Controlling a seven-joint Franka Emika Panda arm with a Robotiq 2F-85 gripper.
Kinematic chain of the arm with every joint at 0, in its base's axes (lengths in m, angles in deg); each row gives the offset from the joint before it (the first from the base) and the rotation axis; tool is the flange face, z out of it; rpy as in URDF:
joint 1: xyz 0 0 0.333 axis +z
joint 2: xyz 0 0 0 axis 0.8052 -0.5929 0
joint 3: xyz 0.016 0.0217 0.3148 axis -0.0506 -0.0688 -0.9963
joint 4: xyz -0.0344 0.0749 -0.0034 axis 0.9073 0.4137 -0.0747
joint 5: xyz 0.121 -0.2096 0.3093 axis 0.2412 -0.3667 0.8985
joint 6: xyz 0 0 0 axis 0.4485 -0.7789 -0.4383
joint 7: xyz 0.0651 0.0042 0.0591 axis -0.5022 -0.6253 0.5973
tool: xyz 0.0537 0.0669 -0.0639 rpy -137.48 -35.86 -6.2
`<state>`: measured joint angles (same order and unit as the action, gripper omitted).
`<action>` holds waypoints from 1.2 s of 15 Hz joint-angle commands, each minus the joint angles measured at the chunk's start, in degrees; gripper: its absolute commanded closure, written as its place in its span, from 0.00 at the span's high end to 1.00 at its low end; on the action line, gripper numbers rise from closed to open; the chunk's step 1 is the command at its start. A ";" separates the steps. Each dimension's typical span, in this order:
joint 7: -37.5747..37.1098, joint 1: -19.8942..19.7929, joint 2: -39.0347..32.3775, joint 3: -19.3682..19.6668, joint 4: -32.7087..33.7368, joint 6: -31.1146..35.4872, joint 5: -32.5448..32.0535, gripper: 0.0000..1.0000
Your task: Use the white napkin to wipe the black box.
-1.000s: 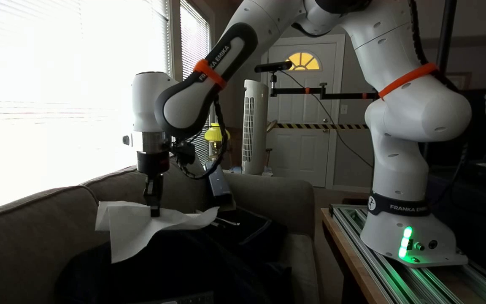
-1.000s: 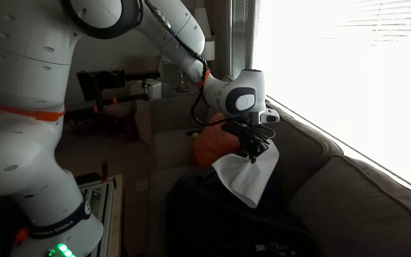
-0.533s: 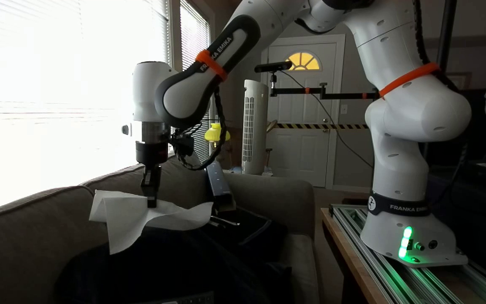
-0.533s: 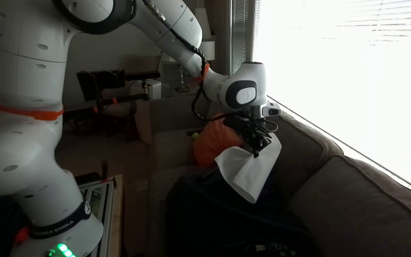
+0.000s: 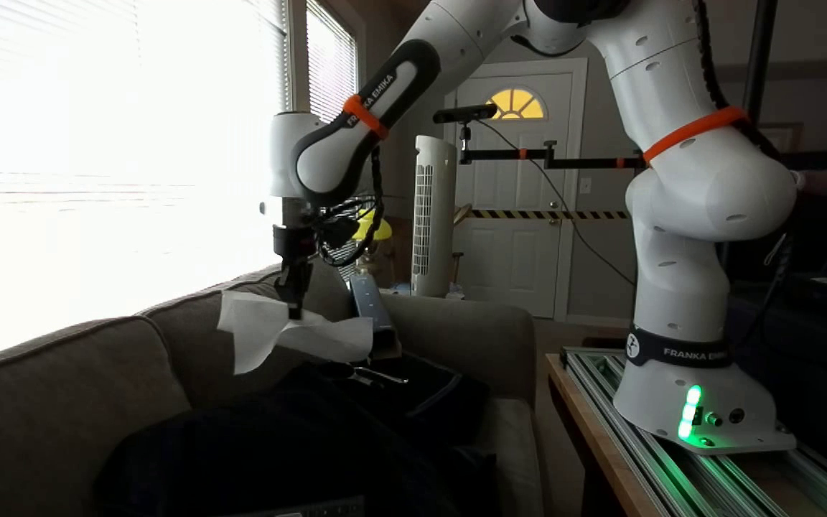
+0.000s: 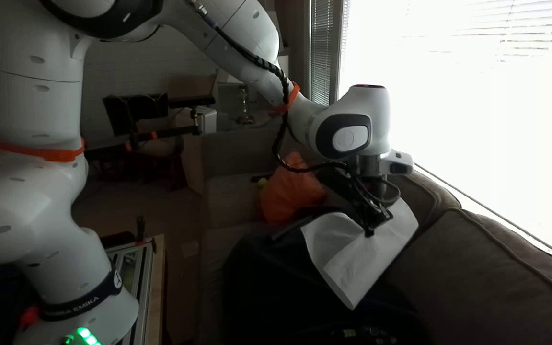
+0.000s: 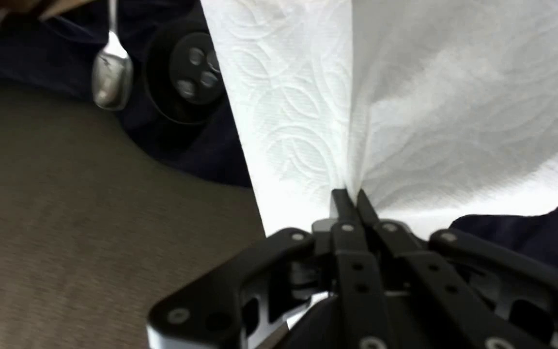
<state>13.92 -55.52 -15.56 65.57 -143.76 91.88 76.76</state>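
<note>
Jaws clenched on napkin [image 7: 298, 121]; tilted box [image 5: 370, 298], maybe the target, right of jaws in an exterior view

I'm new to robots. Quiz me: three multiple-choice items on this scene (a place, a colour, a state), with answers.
1. What is the spoon lying on?
A. floor
B. dark cloth
C. door

2. What colour is the base light?
A. green
B. red
C. blue

3. How is the gripper?
A. wide open
B. shut on the spoon
C. shut on the napkin

1 B: the wrist view shows cloth beneath it.
2 A: it glows green in both exterior views.
3 C: its jaws pinch a fold in the wrist view.
</note>
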 commanded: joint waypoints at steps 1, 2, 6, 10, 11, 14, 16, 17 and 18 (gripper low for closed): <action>-2.03 -4.91 3.44 3.31 -4.29 0.41 2.19 0.00; -2.53 -6.20 3.63 4.48 -4.65 0.55 2.60 0.00; -6.16 -9.87 3.14 8.80 -3.43 -0.15 2.85 0.00; -10.76 -10.10 0.10 13.10 1.39 -2.54 -2.73 0.00; -11.92 -10.23 -0.86 13.81 2.74 -3.39 -3.57 0.00; -8.94 -11.39 0.88 12.27 1.11 -2.86 -0.94 0.02; -7.79 -11.37 0.79 10.41 1.65 -4.28 1.26 0.02; -7.76 -11.22 0.79 9.86 1.75 -4.51 1.53 0.02; -7.74 -11.15 0.78 9.60 1.77 -4.59 1.65 0.02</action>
<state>6.18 -66.48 -14.77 75.32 -142.14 87.47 78.48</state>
